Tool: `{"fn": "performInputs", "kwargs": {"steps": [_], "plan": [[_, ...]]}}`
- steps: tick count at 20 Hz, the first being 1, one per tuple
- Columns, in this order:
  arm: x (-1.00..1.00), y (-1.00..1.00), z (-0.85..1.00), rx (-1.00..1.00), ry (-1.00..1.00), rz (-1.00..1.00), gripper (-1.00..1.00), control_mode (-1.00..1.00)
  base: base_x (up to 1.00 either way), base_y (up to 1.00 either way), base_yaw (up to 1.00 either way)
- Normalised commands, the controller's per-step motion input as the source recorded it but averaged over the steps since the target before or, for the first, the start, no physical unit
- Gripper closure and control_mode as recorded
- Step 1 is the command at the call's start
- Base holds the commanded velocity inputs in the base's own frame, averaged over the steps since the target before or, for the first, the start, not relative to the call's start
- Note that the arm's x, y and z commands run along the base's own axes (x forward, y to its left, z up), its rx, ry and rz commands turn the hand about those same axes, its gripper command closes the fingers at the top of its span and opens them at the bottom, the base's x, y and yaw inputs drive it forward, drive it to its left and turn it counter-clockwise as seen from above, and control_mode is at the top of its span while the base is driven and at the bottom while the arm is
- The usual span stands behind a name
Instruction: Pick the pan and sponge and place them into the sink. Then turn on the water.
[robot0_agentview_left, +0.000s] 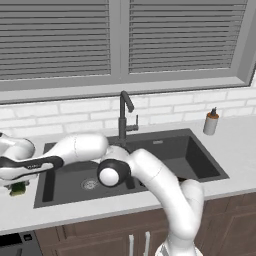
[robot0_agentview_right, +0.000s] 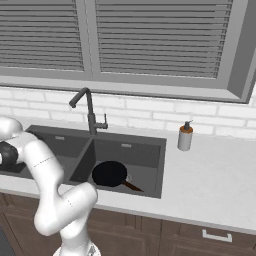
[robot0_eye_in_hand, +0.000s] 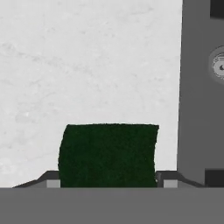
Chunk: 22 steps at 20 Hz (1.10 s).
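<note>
Sponge sitting between the fingers at the bottom of the hand view, its dark green top facing up.

Fingers are pressing in on either side of the sponge, pinching it over the pale surface, with the sink running down the right edge of that frame. At the far left of the left base view, the sponge is peeking out under the hand. Lower centre of the right base view, the pan is lying in the sink's nearer basin.
</note>
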Motion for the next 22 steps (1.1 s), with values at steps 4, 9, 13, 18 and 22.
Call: {"fn": "performInputs", "kwargs": {"steps": [4, 9, 13, 18, 22], "plan": [[-0.2, -0.98, 0.47, 0.0, 0.11, 0.0, 1.0, -1.0, 0.0, 0.0, 0.0], [-0.26, -1.0, 0.4, 0.0, 0.08, 0.0, 1.0, -1.0, 0.0, 0.0, 0.0], [-0.32, -1.0, 0.41, 0.03, 0.05, -0.01, 1.0, -1.0, 0.0, 0.0, 0.0], [-0.06, -1.0, 0.21, 0.07, 0.02, 0.0, 1.0, -1.0, 0.0, 0.0, 0.0], [-0.04, -1.0, 0.09, 0.14, 0.0, 0.0, 1.0, -1.0, 0.0, 0.0, 0.0]]}}
